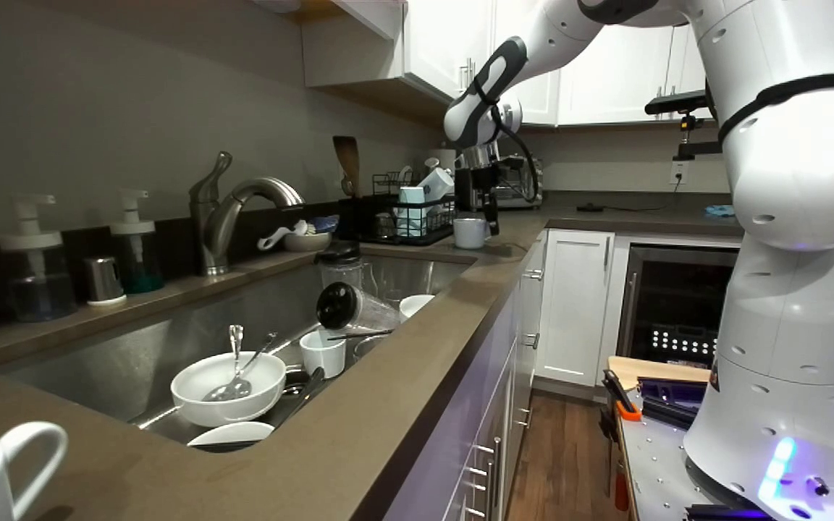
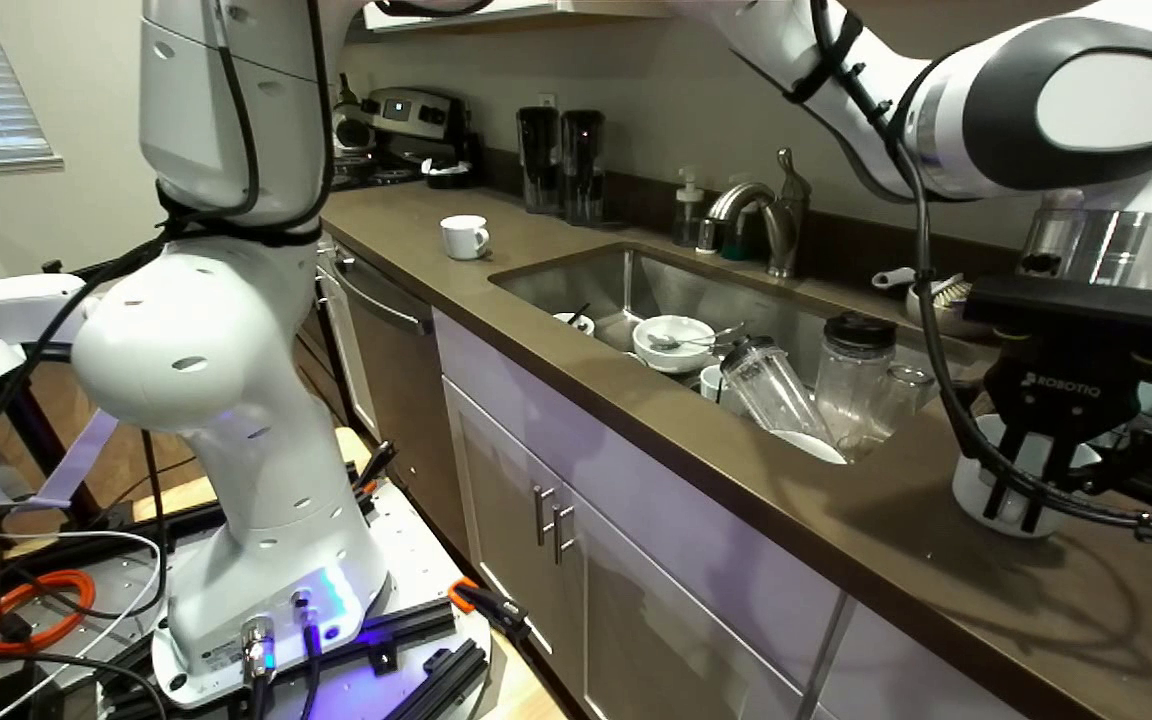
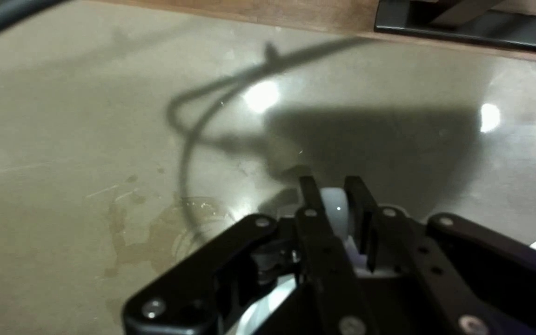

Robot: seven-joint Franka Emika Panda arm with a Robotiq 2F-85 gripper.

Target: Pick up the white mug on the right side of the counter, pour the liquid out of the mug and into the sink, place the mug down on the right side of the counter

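Just beyond the right-hand end of the sink [image 1: 116, 376], the white mug [image 1: 469, 233] is standing, seemingly upright, on the counter [image 1: 395, 391]. The gripper [image 3: 331, 184] is clasping its handle [image 3: 335, 207], with dark fingers [image 3: 310, 193] lying along either side. This is looking more like the setting-down than the first lift, since a damp-looking patch [image 3: 151, 242] is marking the counter a little farther from the sink; the mug's inside is not showing, so I am only guessing. Doing it well is going to mean letting the base bear the whole weight, parting the fingers slowly, then sliding clear of the handle without hooking it or nudging the mug toward the sink.

The mug is showing plain, smooth ceramic, nearly straight-sided, and that glaze is probably going to be slippery if wet. The counter is shining softly in grey-brown. The sink's steel is giving off a dull sheen, and the faucet [image 1: 219, 231] is curving over it in satin metal. Inside the sink, a round white bowl [image 1: 221, 409] is sitting, and a black-capped clear jar [image 2: 776, 395] is leaning
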